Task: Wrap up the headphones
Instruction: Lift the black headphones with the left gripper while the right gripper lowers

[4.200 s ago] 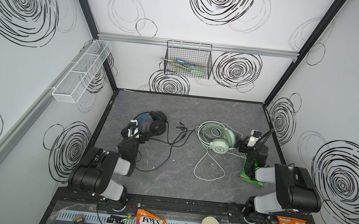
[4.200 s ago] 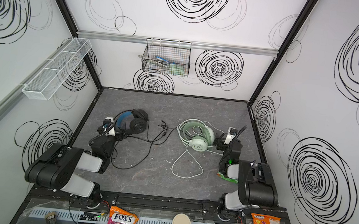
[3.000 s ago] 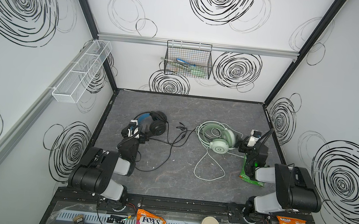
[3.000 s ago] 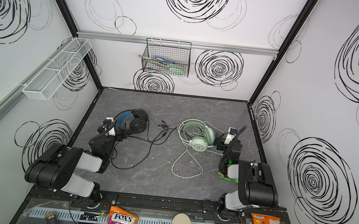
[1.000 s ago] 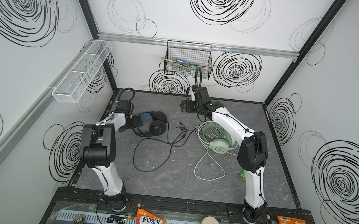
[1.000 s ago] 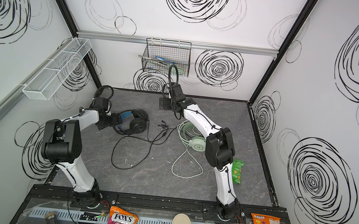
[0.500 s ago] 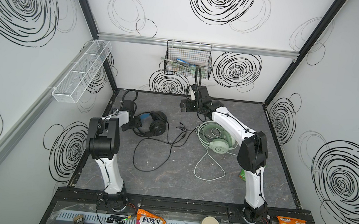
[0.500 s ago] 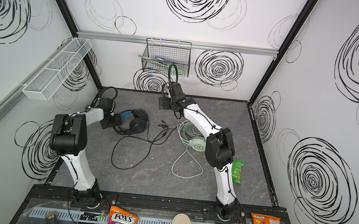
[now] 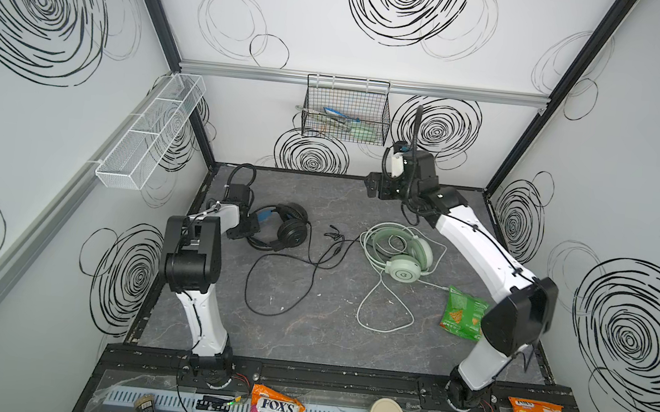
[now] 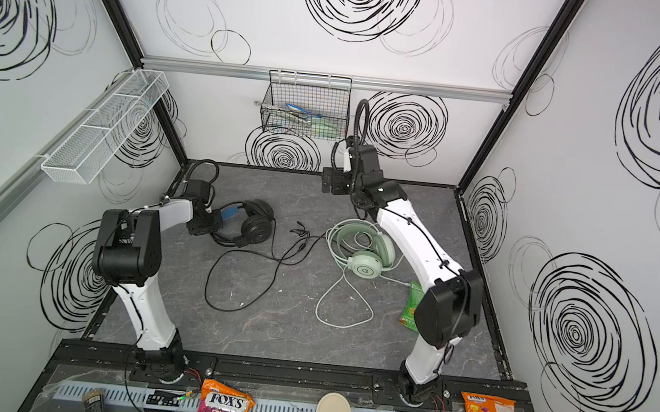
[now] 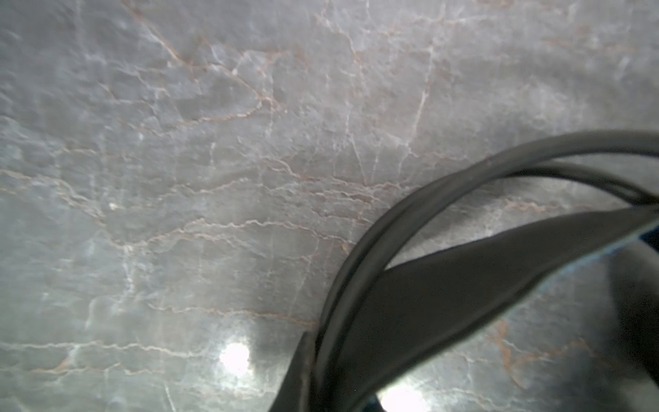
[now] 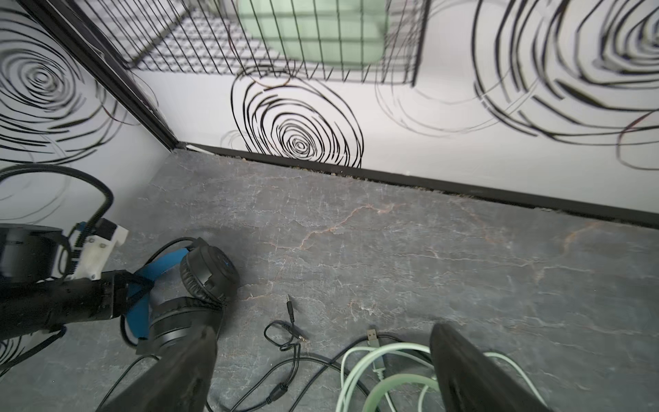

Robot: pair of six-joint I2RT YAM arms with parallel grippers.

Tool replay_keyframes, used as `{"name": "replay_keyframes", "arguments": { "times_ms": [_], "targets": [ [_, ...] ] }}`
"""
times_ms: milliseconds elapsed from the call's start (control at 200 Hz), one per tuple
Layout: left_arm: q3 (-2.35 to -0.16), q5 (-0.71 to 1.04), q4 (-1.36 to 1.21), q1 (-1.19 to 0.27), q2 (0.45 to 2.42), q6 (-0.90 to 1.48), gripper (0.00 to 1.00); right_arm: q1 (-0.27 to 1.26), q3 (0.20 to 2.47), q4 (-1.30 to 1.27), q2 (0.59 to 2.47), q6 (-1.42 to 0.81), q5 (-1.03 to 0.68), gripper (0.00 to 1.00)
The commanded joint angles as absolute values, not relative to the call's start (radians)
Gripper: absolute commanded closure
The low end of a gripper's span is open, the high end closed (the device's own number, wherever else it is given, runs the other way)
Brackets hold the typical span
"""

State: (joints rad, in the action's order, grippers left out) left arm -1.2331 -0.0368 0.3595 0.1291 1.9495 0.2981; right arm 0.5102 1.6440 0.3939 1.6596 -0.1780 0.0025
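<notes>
left gripper (image 9: 253, 224): low at the back left of the table (image 9: 306, 338), jaws together, clamped on the blue headband (image 12: 142, 281) of the black headphones (image 9: 290, 230). the grip reads best in the right wrist view, where the dark fingers (image 12: 121, 285) meet on the band. both top views show only the gripper body butting against the headset (image 10: 255, 224); the contact itself is too small to make out there.

left wrist view: blurred and very close. a broad dark band (image 11: 445, 303) and a thin dark loop (image 11: 374, 232) lie over the marbled surface, both cut off by the frame. cannot make out the fingers here.

black cable (image 9: 269, 288): loose loop on the table in front of the headset. its jack plug (image 12: 290, 306) lies free between the two headsets.

right gripper (image 9: 370, 186): raised over the back of the table, below the wire basket (image 9: 346, 110), jaws wide apart with nothing between them (image 12: 322, 330).

green headphones (image 9: 403, 252): flat on the table right of centre, well apart from the black pair. the pale cable (image 9: 375, 316) is partly coiled on them and partly trailing forward. the right wrist view catches only cable turns (image 12: 374, 360), a usb plug (image 12: 372, 335) and part of the green headband; the cups are out of frame.

snack bag (image 9: 461, 313): green, just beside the cable, partly hidden by the right arm in a top view (image 10: 409, 307).
</notes>
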Motion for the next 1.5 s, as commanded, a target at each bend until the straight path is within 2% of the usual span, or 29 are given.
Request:
{"name": "replay_keyframes", "arguments": {
  "times_ms": [0,35,55,285,450,820,971,1136,1356,1496],
  "targets": [
    [-1.267,-0.037,0.363,0.121,1.891,0.313,0.94,0.491,1.485,0.321,1.551,-0.099,-0.126,0.03],
    [-1.276,-0.040,0.367,0.116,1.874,0.315,0.96,0.483,1.427,0.294,1.506,-0.082,-0.184,0.03],
    [-1.280,-0.043,0.369,0.112,1.862,0.316,1.00,0.480,1.395,0.281,1.484,-0.072,-0.214,0.03],
    [-1.359,-0.086,0.428,0.016,1.677,0.365,1.00,0.475,1.128,0.216,1.287,-0.040,-0.441,0.03],
    [-1.510,-0.184,0.534,-0.087,1.563,0.376,1.00,0.502,1.069,0.189,1.233,-0.069,-0.541,0.03],
    [-1.735,-0.248,0.804,-0.226,1.396,0.386,1.00,0.516,1.051,0.220,1.120,-0.045,-0.624,0.03],
    [-1.929,-0.240,0.964,-0.277,1.410,0.420,1.00,0.522,1.015,0.144,1.067,-0.072,-0.649,0.03],
    [-2.077,-0.232,1.070,-0.317,1.430,0.462,1.00,0.567,1.058,0.073,1.116,-0.082,-0.704,0.03],
    [-2.223,-0.169,1.156,-0.323,1.457,0.474,1.00,0.577,1.025,-0.067,1.148,-0.089,-0.582,0.03],
    [-2.282,-0.118,1.184,-0.324,1.471,0.480,1.00,0.577,1.059,-0.094,1.187,-0.080,-0.605,0.03]
  ]
}}
